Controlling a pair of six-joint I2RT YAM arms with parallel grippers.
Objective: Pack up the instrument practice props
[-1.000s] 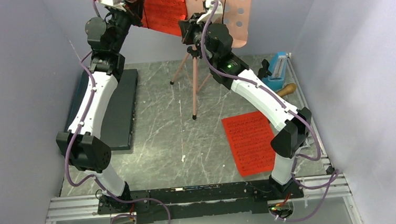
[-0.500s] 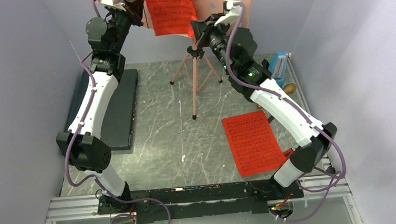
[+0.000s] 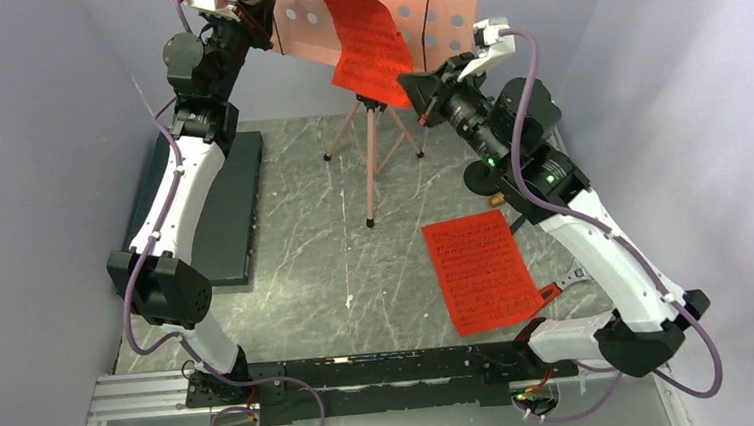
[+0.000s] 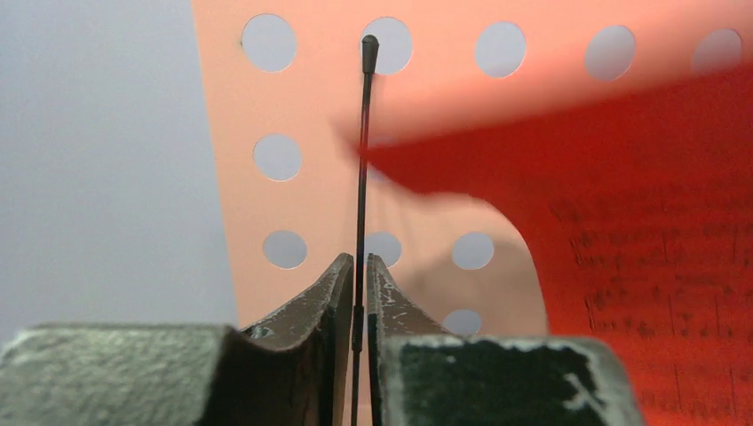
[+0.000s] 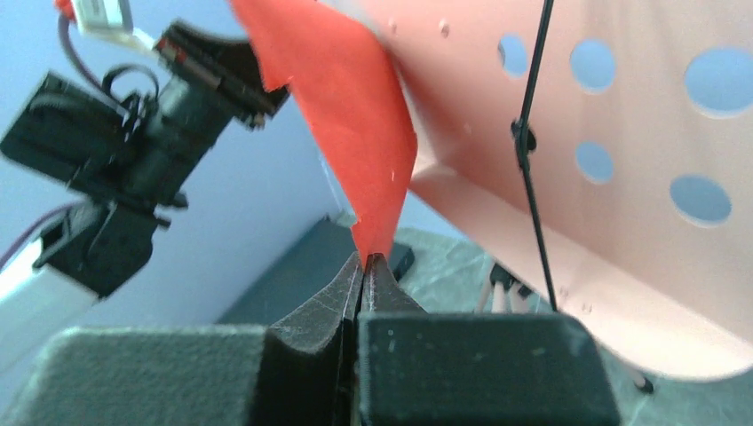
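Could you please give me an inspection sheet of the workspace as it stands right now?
Surface: grey marbled table, few pale specks.
Job's things: pink music stand upright at back; red sheet arching from its desk; second red sheet flat on table; metronome, microphone not clearly seen.
Clutter: dark flat case at left; wrench partly hidden by right arm.
Grippers: left gripper just opening around the stand's thin black wire; right gripper shut on the arching sheet's corner.
Cables: purple cables along both arms, looping at the bases.
Surroundings: plain pale walls on three sides.
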